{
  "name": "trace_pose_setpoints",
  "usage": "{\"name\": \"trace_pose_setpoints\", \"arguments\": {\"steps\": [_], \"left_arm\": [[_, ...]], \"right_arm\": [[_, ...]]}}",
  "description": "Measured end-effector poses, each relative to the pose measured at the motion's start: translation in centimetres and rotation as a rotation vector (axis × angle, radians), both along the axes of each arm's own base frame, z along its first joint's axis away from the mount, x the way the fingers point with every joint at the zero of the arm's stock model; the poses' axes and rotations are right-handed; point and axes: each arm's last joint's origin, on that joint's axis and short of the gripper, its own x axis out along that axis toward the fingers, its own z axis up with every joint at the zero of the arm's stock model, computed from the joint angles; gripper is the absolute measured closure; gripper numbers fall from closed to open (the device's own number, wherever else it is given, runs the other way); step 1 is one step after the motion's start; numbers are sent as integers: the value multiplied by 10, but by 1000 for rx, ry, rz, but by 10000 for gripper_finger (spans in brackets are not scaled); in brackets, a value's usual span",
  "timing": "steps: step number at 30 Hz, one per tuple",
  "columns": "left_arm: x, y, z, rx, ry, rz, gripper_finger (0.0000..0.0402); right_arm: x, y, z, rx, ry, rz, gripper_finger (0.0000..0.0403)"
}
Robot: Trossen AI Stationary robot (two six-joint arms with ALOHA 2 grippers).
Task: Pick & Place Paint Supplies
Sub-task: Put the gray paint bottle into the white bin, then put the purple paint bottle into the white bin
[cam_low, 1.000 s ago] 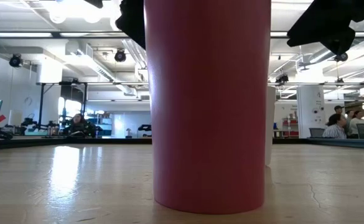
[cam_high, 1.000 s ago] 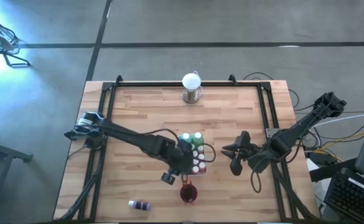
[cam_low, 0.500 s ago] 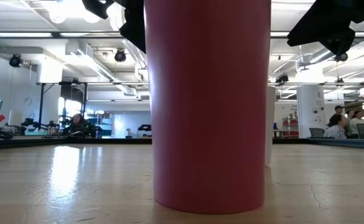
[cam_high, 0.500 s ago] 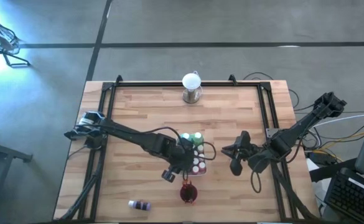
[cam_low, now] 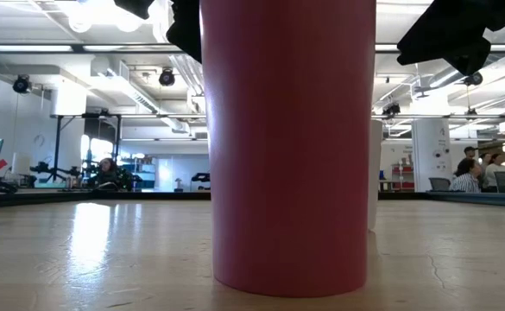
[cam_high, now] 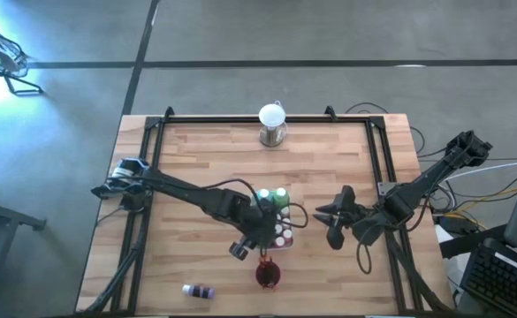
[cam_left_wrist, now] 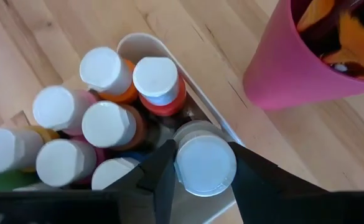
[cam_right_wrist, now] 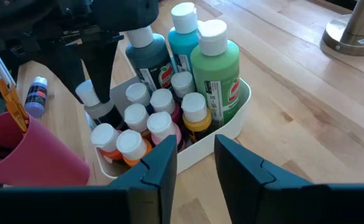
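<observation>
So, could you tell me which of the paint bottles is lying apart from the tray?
The purple paint bottle, lying on its side near the table's front edge. All the others stand packed in the white tray, where the left gripper grips one.

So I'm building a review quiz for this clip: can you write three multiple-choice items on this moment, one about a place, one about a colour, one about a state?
1. Where does the lone purple paint bottle lie?
A. in the white tray
B. on the wooden table, apart from the tray
C. inside the red cup

2. What colour is the tall bottle beside the teal one?
A. green
B. yellow
C. black

3. What is the left gripper doing?
A. hanging open over bare wood
B. closed around a white-capped bottle at the tray's corner
C. gripping the cup's rim

Answers:
1. B: the lone purple paint bottle lies on the wooden table, away from the white rectangular tray.
2. A: the tall green bottle stands beside the teal bottle.
3. B: the left gripper clamps the white-capped bottle, next to the dark red cup.
</observation>
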Motion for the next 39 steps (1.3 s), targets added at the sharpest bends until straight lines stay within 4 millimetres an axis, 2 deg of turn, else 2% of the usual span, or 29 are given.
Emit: {"name": "trace_pose_setpoints", "arguments": {"steps": [5,14,18,22,29,35,39], "left_arm": [[2,1,1,2,-24,-13,251],[2,4,1,6,-18,-6,207],[-9,7,16,7,-19,12,202],[-25,11,43,3,-39,50,204],[-68,11,81,-72,9,146,204],[-100,-9,92,-80,77,234,204],[-118,-31,87,-79,112,267,204]], "right_arm": [[0,0,0,1,-1,0,282],[0,0,0,1,-5,0,251],[0,0,0,0,-4,0,240],[0,0,0,-2,-3,-1,230],[0,0,0,6,6,7,217],[0,0,0,17,2,-1,209],[0,0,0,20,-1,-5,204]]}}
